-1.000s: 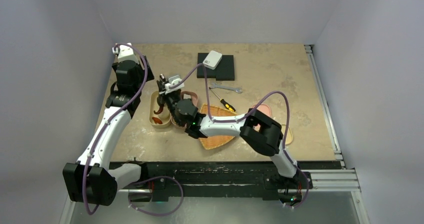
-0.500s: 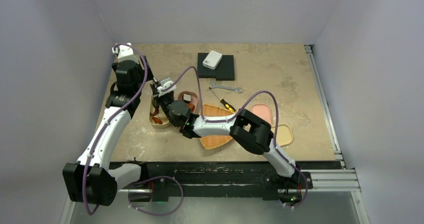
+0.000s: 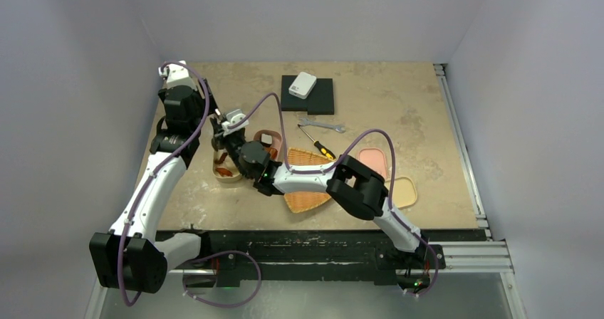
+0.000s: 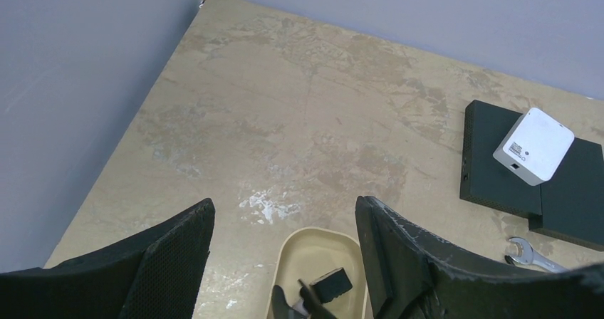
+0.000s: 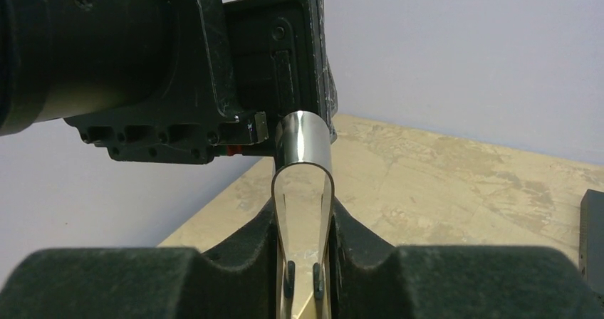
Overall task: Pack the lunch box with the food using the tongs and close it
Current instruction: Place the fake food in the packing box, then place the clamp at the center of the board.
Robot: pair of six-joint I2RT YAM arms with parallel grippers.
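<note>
The tongs (image 5: 304, 169), a mirror-bright metal strip bent into a narrow U, are pinched between the black, foam-textured fingers (image 5: 214, 276) of the right gripper (image 5: 305, 262). They hang above the beige, round-cornered lunch box (image 3: 229, 179) at the left of the mottled tan worktop (image 3: 399, 112). The left gripper (image 4: 285, 262) stands wide open near the box, holding nothing.

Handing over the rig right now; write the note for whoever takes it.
Left gripper: open, empty, near the far end of the beige oval lunch box.
Right gripper: shut on the slim shiny-ended tongs, over that box.
Done: orange food bits in the box.
Left: finish packing, then close; box unlidded, pink oval lid and beige oval lid lie at right.
</note>
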